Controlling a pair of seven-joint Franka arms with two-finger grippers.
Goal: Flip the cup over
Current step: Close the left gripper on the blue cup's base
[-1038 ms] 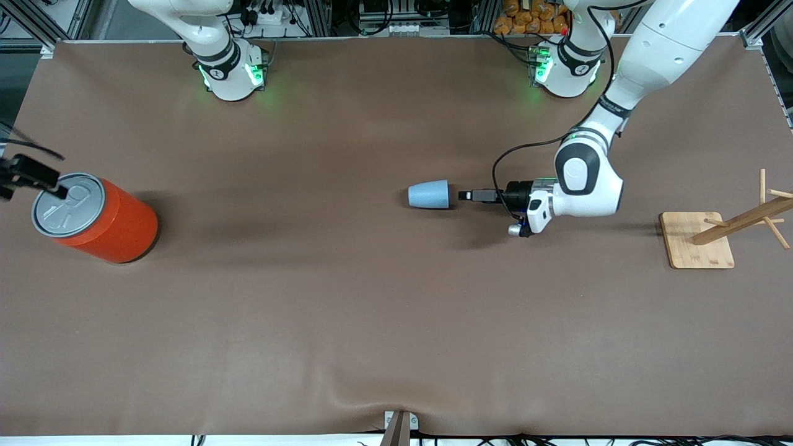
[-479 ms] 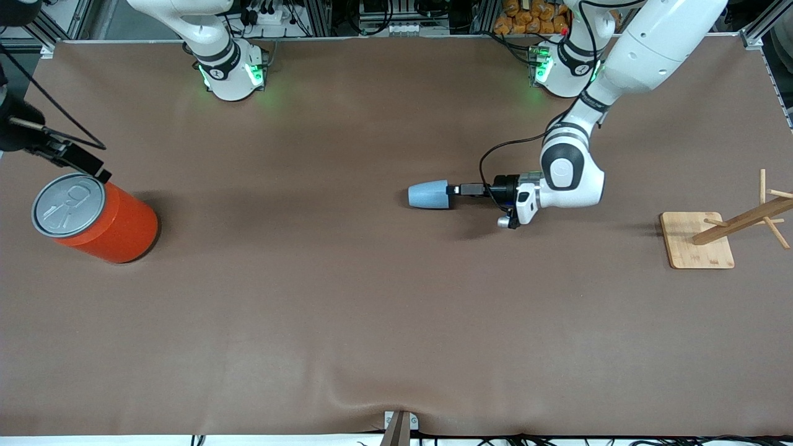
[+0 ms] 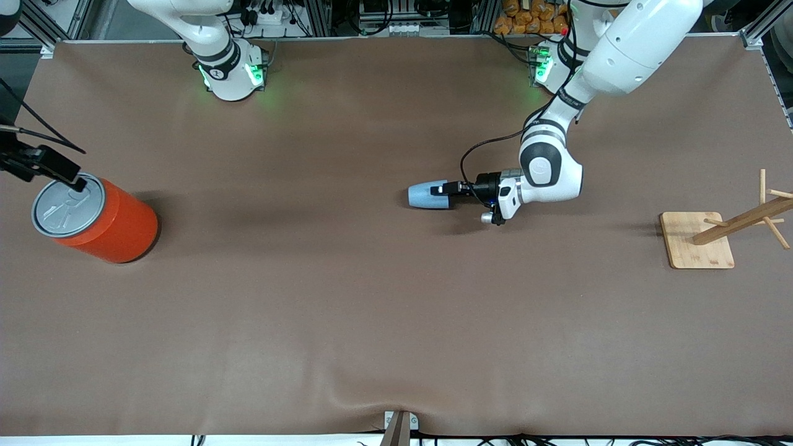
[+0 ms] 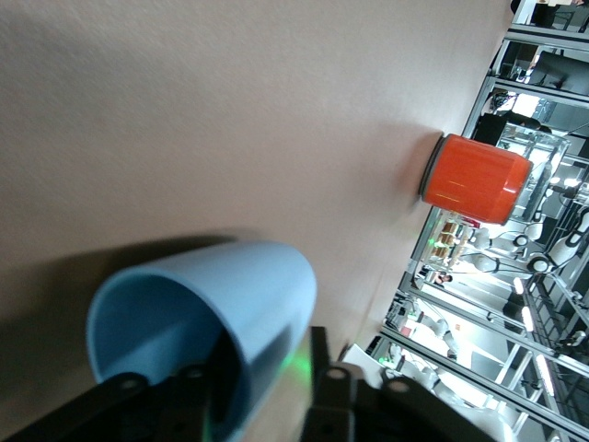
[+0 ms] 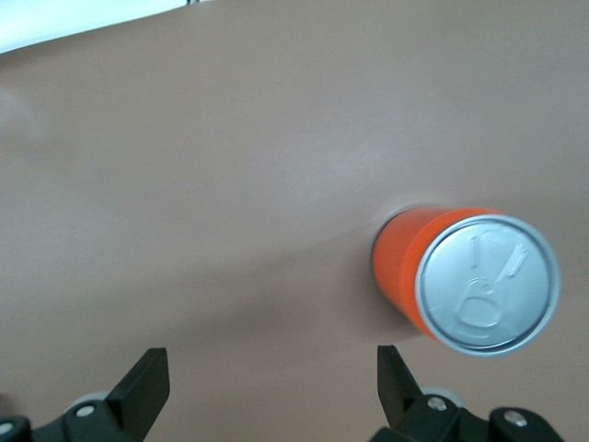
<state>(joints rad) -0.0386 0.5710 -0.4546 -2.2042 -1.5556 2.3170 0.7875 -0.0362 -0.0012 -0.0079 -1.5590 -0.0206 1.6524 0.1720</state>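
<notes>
We see front view from high camera facing both arm bases along upper edge of frame, looking steeply down on whole brown desk (image 3: 372, 322).

Left wrist view: very near, skimming low along desk, mouth of cup (image 4: 198, 336) filling lower left of frame, orange can (image 4: 474, 180) small at upper right.

Right wrist view: looking straight down from height onto can lid at right of frame.

We find can (image 3: 93, 220) shared by all three views; cup by front and left wrist views.
</notes>
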